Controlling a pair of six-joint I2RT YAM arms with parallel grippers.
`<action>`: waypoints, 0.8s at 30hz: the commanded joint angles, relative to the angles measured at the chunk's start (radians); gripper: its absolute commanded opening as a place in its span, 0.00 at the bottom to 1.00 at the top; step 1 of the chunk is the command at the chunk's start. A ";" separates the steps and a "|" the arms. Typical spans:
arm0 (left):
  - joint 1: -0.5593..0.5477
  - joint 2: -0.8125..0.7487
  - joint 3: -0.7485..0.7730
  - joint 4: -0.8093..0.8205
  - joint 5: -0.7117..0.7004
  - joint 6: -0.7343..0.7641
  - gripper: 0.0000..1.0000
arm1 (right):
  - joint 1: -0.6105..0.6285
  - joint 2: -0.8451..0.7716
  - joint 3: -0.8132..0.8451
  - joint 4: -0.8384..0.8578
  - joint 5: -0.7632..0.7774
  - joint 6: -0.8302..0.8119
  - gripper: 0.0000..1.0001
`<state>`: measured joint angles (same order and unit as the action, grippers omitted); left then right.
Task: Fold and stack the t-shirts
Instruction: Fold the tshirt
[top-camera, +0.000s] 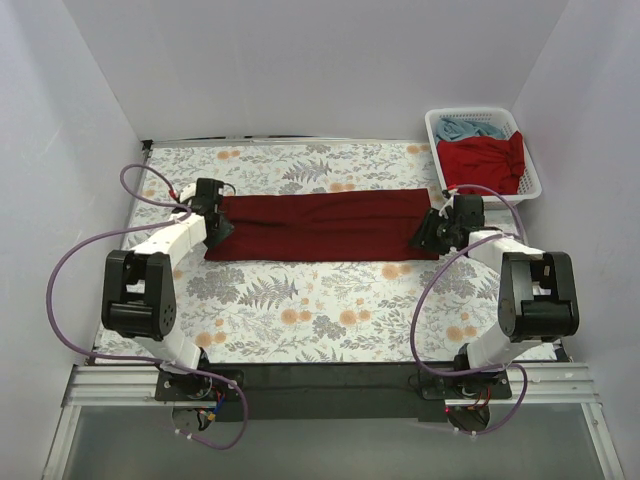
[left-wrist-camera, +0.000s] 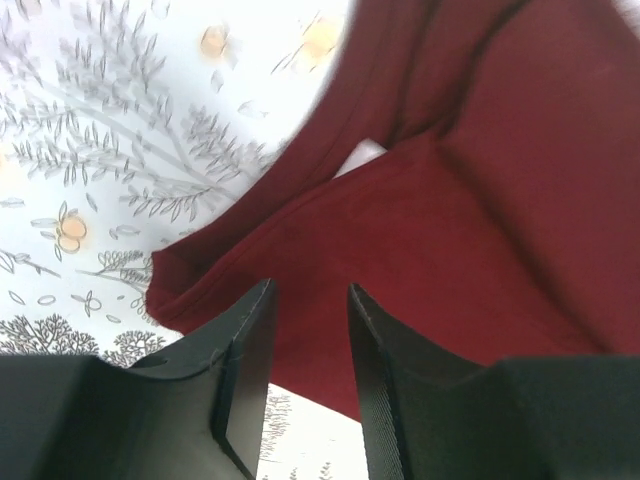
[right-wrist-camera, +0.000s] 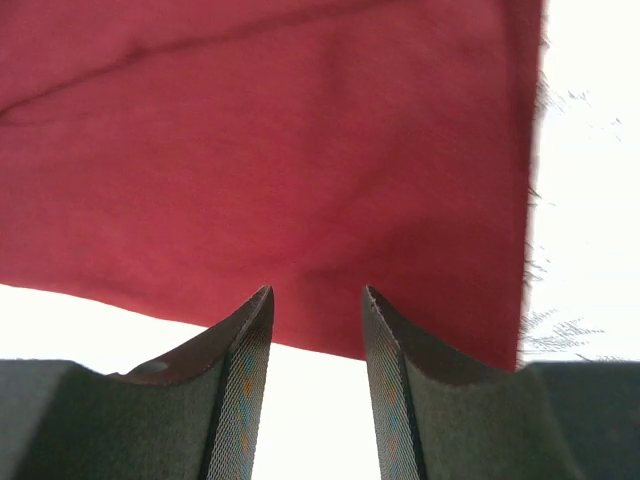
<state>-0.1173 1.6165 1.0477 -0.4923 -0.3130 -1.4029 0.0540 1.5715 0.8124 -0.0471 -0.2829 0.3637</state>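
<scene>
The dark maroon t-shirt (top-camera: 325, 224) lies folded into a long band across the floral table cloth. My left gripper (top-camera: 222, 226) is at its left end, open, fingertips just over the near hem; folds of the shirt show in the left wrist view (left-wrist-camera: 470, 230). My right gripper (top-camera: 430, 234) is at the right end, open, over the near corner of the cloth (right-wrist-camera: 280, 150). Neither holds anything. A brighter red t-shirt (top-camera: 485, 160) and a light blue t-shirt (top-camera: 470, 128) lie in the basket.
The white lattice basket (top-camera: 530, 170) stands at the back right corner. White walls enclose the table on three sides. The floral table cloth (top-camera: 330, 310) lies bare between the maroon shirt and the arm bases.
</scene>
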 joint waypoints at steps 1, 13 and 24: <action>0.036 0.026 -0.041 -0.023 0.028 -0.034 0.33 | -0.045 0.033 -0.067 0.085 -0.074 0.052 0.47; 0.113 -0.079 -0.294 -0.109 0.062 -0.056 0.31 | -0.238 0.009 -0.226 0.049 -0.036 0.080 0.47; 0.099 -0.415 -0.394 -0.167 0.225 -0.084 0.40 | -0.234 -0.290 -0.248 -0.113 -0.013 -0.029 0.49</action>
<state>-0.0189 1.2827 0.6556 -0.6083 -0.1356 -1.4738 -0.1940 1.3514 0.5701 -0.0883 -0.3374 0.3992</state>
